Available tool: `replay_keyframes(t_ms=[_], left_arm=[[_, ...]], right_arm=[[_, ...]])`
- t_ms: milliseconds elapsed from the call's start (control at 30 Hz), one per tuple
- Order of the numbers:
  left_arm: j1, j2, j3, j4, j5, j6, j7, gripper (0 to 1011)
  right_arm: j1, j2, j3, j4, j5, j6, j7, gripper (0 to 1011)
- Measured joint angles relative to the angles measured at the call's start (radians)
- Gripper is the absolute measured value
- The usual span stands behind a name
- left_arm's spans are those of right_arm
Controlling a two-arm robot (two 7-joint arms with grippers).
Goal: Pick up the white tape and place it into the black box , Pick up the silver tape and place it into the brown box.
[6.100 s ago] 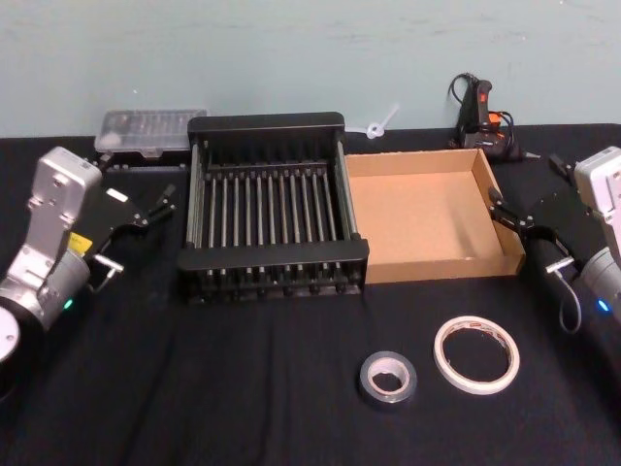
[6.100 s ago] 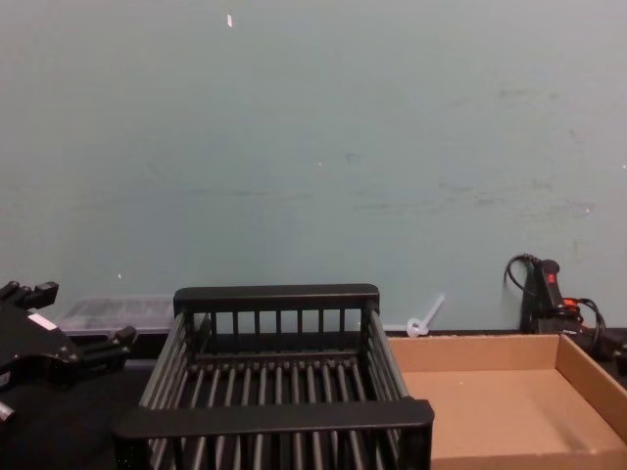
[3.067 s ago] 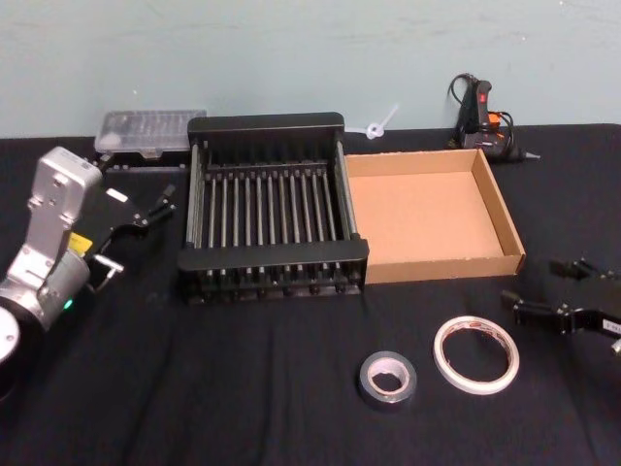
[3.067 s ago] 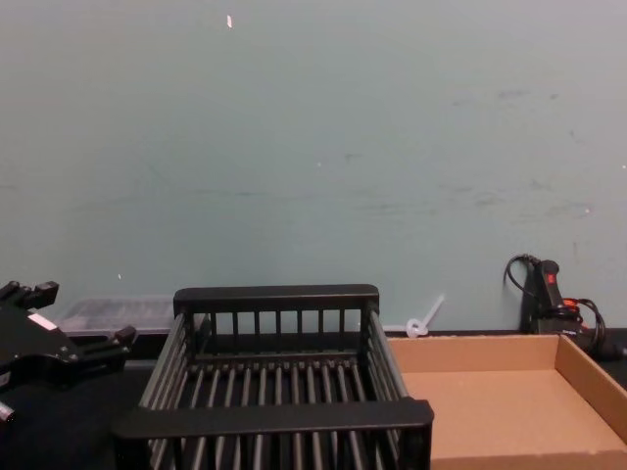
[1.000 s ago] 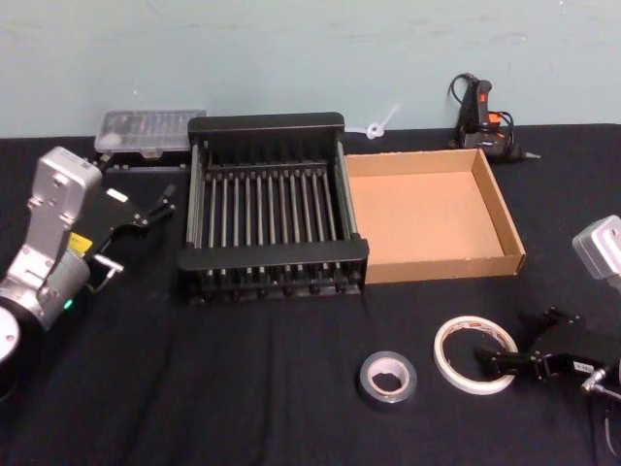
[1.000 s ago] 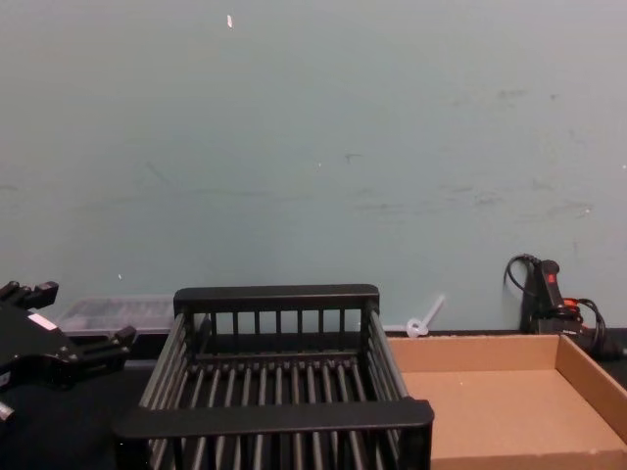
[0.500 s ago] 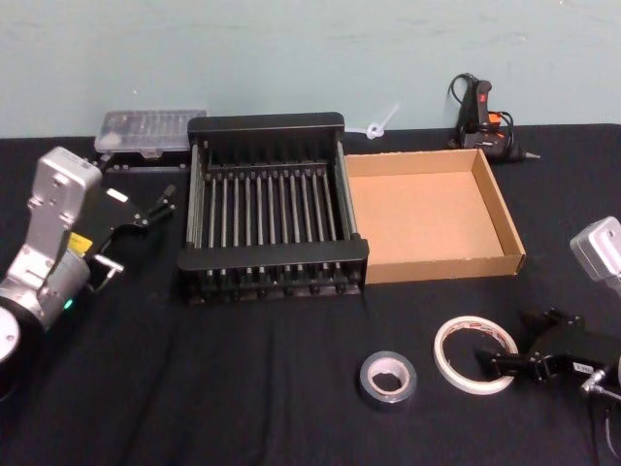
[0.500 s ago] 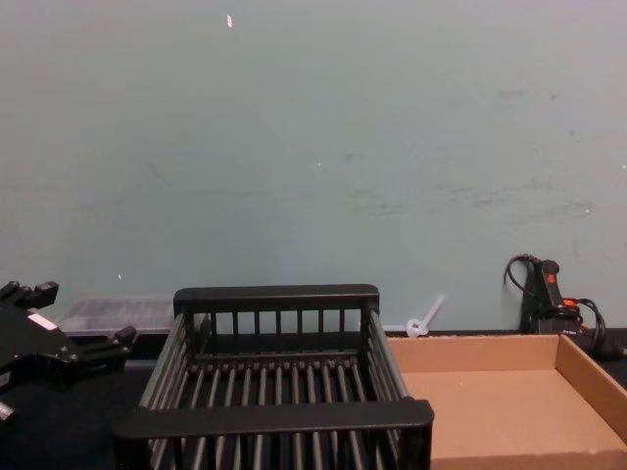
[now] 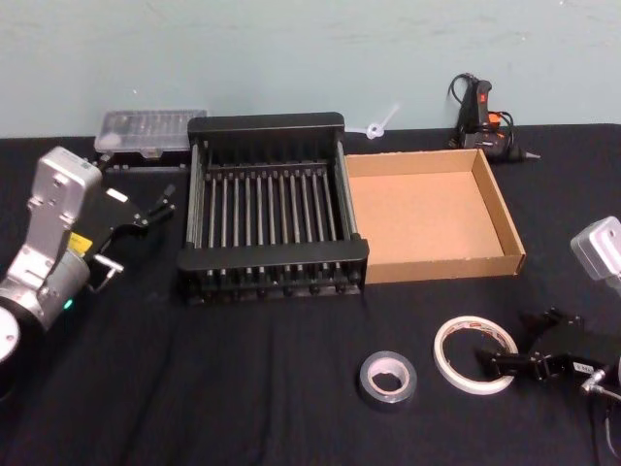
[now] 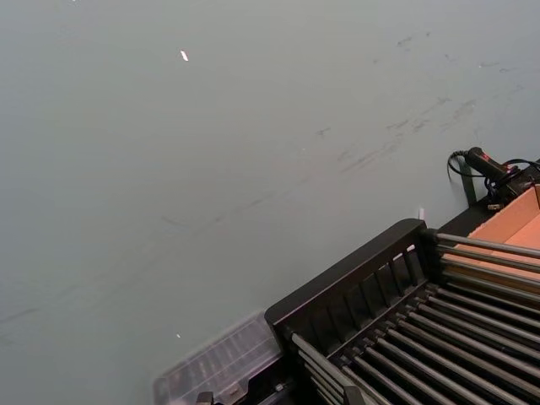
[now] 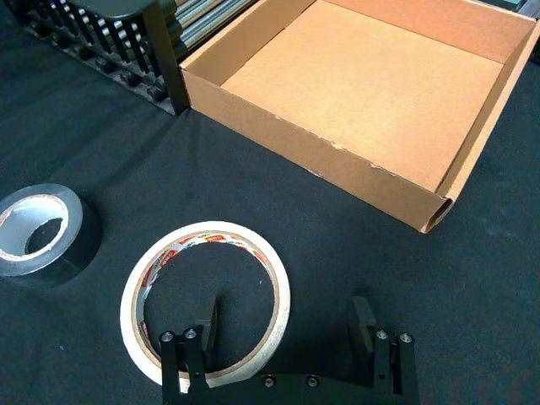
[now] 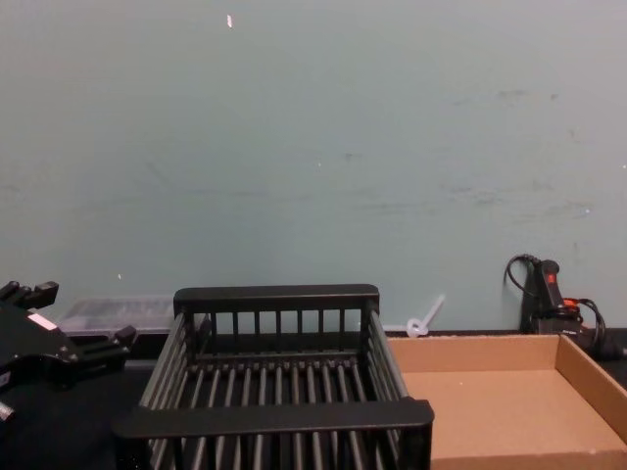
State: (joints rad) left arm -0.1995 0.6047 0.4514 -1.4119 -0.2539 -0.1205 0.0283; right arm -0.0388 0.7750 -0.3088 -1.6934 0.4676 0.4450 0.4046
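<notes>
Low on the worktop, right gripper open wide, one finger inside the white tape ring, the other outside, nothing clamped. Silver tape lies just left of it; black box and brown box sit behind. Left gripper parked left of the black box, fingers apart, empty.

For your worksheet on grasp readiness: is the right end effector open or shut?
Open: the right end effector has fingers spread, straddling the white tape's near rim.

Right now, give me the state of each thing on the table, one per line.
white tape: flat on the table, right end effector open astride its rim
silver tape: flat, untouched
black box: empty
brown box: empty
left end effector: parked beside the black box
</notes>
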Motion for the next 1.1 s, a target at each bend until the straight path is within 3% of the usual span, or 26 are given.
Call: replay_keyframes(t_ms=[133, 333, 1067, 1100], left_arm=[[0.000, 0.000, 0.000, 0.000, 0.000, 0.000, 0.000, 1001], [0.000, 0.000, 0.000, 0.000, 0.000, 0.000, 0.000, 1001], [0.000, 0.000, 0.000, 0.000, 0.000, 0.000, 0.000, 1001], [0.000, 0.000, 0.000, 0.000, 0.000, 0.000, 0.000, 1001]], right_arm=[[0.000, 0.000, 0.001, 0.000, 0.000, 0.000, 0.000, 976], [0.000, 0.000, 0.001, 0.000, 0.001, -0.001, 0.000, 850], [0.000, 0.000, 0.001, 0.000, 0.002, -0.001, 0.000, 131], [0.000, 0.000, 0.001, 0.000, 0.002, -0.001, 0.000, 131]])
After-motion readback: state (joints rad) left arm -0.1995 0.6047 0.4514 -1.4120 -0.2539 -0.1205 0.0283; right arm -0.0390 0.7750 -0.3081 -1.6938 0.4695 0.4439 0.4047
